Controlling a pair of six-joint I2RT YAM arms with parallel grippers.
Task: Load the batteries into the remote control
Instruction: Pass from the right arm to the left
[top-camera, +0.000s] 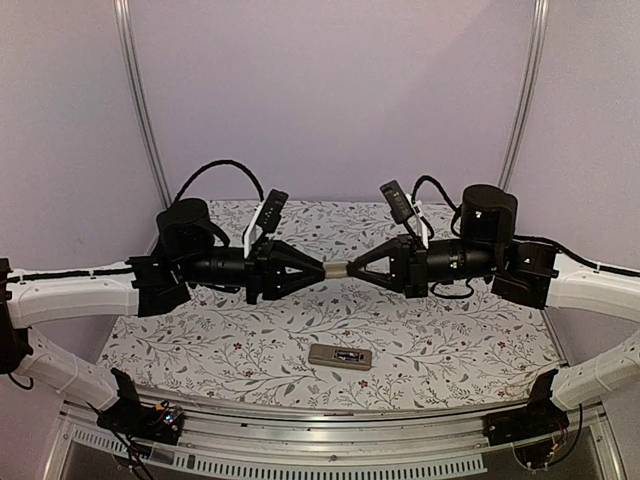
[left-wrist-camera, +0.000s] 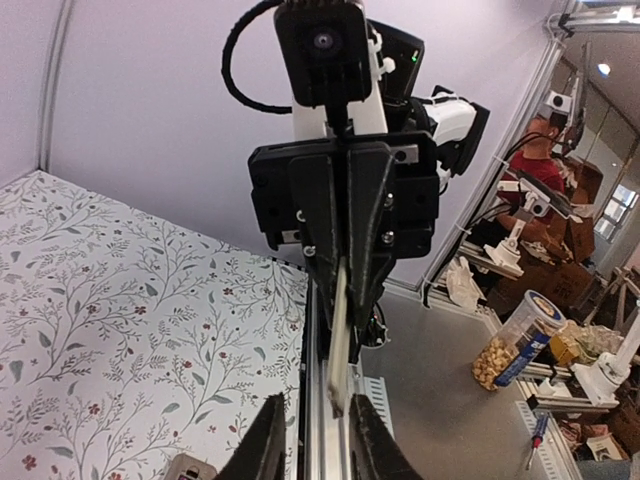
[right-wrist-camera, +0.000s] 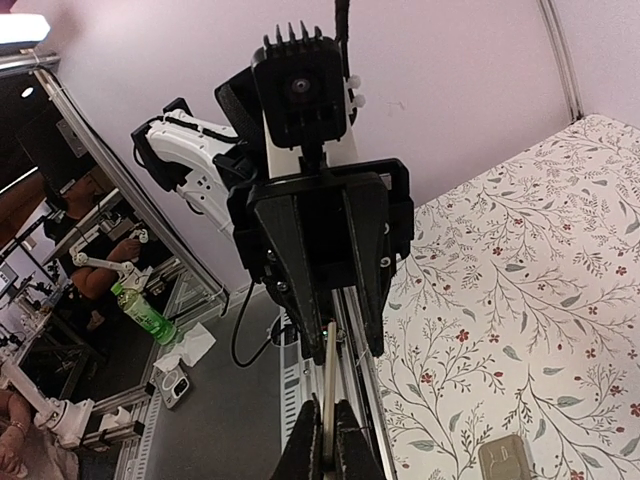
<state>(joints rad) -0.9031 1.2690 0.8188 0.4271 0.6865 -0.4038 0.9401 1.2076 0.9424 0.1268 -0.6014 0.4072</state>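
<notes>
The remote control (top-camera: 340, 356) lies tan-grey back up on the patterned table (top-camera: 200, 330), near the front edge. Its corner also shows in the left wrist view (left-wrist-camera: 190, 468) and the right wrist view (right-wrist-camera: 505, 458). The batteries cannot be made out; a dark patch in the remote's recess is too small to read. Both arms meet above the table's middle. My right gripper (right-wrist-camera: 328, 445) is shut on a thin flat grey cover piece (right-wrist-camera: 328, 390), held edge-on. My left gripper (left-wrist-camera: 318, 440) is open, its fingers (left-wrist-camera: 265, 440) either side of the cover's free end (left-wrist-camera: 338, 385) without touching it.
Pale lilac walls and two aluminium posts (top-camera: 140, 110) close off the back. A metal rail (top-camera: 330, 415) runs along the table's front edge below the remote. Off the table, the wrist views show a workshop floor with a snack jar (left-wrist-camera: 515, 340) and a green bottle (right-wrist-camera: 140, 310).
</notes>
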